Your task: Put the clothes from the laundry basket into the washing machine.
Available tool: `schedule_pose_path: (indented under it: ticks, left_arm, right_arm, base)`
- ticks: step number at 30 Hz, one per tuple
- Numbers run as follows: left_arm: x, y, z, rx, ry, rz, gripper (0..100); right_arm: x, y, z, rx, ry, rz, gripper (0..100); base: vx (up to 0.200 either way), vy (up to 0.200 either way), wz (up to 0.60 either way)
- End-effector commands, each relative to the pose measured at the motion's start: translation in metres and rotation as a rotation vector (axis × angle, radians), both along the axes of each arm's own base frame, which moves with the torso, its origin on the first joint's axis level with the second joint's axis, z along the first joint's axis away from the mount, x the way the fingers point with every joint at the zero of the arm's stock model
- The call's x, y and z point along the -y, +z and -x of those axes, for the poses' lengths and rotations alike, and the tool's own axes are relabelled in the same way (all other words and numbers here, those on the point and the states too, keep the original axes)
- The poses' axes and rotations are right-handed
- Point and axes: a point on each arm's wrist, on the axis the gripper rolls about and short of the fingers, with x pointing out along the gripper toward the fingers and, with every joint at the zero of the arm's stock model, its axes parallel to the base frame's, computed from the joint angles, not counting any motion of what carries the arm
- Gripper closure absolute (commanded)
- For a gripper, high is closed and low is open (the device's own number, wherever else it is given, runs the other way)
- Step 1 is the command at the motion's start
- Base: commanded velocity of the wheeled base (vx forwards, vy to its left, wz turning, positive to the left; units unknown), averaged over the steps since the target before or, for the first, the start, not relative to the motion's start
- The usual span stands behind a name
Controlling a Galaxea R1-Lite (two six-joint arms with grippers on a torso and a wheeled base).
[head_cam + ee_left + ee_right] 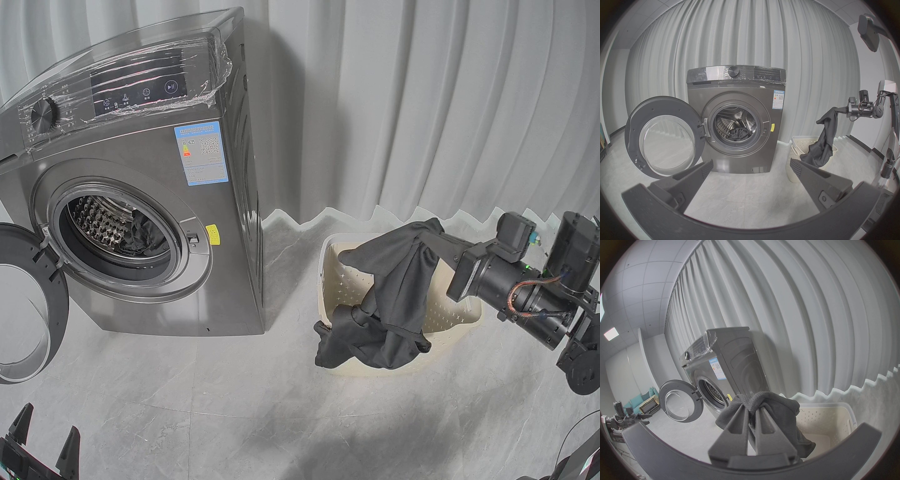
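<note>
We see a pale pleated curtain across the whole back, over a grey marbled tile floor. A grey front-load washing machine stands on the floor at the left, close to the curtain. Its round door is swung wide open to the left, and clear plastic wrap still covers the control panel.

To the right of the machine and apart from it, a cream perforated laundry basket sits on the floor near the curtain hem. A dark grey garment is lifted above the basket. Its top end is pinched in the right gripper, whose fingers are pressed together on the bunched cloth. The rest hangs down, and the lower folds drape over the basket's near rim and spill a little outside.

The left gripper is low at the near left with its fingers spread and nothing between them. It is well apart from the basket and faces the open machine.

Inside the steel drum another dark piece of clothing lies at the bottom. On the machine front we note a blue label above the door opening, a round dial at the panel's left, and a small yellow sticker beside the door ring.
</note>
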Motion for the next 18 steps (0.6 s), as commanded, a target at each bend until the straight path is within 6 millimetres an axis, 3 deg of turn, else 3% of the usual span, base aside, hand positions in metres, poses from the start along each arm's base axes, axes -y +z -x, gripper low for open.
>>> schedule_pose_path:
  ticks: [1, 18]
  left_arm:
    - [0.0, -0.0043, 0.0002, 0.003, 0.0, 0.001, 0]
    - [0.0, -0.0043, 0.0002, 0.003, 0.002, 0.004, 0]
  right_arm:
    - [0.0067, 0.016, 0.0148, 0.058, 0.007, -0.03, 100]
    - [0.0048, 0.0187, 0.0114, 0.064, -0.147, -0.023, 100]
  base:
    - [0.0, 0.0, 0.0]
    - [0.0, 0.0, 0.0]
